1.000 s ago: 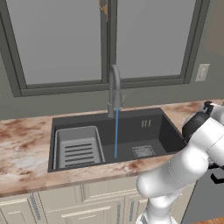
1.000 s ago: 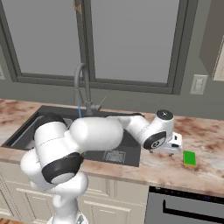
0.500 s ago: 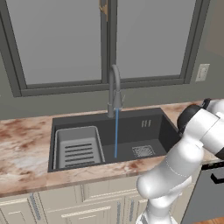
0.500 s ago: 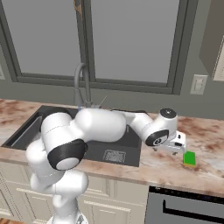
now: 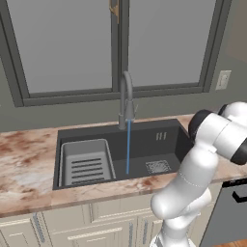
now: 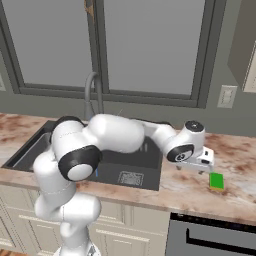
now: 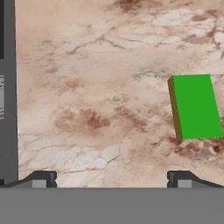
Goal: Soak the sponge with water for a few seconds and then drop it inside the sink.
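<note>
My gripper [image 7: 111,178] hovers with jaws wide apart over the marble counter [image 7: 96,87], the green sponge [image 7: 196,106] lying flat just beside it, untouched.

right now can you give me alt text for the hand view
A green sponge with a yellow edge lies flat on the marbled brown countertop, up and to the right of the open gripper. A dark sink edge runs down the left.

Glossy white rounded arm [image 6: 115,132], dark joint caps, small dark-tipped claw [image 7: 111,178]
</note>
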Controlling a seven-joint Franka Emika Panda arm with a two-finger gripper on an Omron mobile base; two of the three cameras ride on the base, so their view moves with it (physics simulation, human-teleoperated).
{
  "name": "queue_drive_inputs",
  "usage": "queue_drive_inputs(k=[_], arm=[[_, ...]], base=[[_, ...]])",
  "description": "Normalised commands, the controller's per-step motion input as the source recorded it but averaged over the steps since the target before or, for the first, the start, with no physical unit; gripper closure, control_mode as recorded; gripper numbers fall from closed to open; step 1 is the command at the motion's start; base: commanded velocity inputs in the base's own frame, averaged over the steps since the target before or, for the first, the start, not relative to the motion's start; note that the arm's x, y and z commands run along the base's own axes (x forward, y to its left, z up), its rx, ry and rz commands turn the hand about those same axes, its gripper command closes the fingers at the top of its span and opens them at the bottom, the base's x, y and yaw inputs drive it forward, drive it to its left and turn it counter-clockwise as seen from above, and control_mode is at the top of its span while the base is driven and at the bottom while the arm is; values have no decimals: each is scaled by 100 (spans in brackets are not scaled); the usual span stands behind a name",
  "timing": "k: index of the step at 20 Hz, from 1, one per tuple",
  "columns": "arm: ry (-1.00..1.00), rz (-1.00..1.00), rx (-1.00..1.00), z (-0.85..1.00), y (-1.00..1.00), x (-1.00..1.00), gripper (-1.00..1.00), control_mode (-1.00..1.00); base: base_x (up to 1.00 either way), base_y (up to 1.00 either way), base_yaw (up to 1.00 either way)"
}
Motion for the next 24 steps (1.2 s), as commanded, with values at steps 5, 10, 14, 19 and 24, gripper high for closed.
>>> queue_drive_inputs(k=[5,10,14,19,24], arm=[[-4,0,0,0,-12,0,-100,-100],[-8,0,-1,-2,-21,0,-100,-100],[-6,0,-2,-2,-28,0,-100,-100],[0,0,0,0,-26,0,-100,-100],[0,0,0,2,-35,0,-100,-100]], base=[[0,0,0],[0,0,0],[0,0,0],[0,0,0],[0,0,0]])
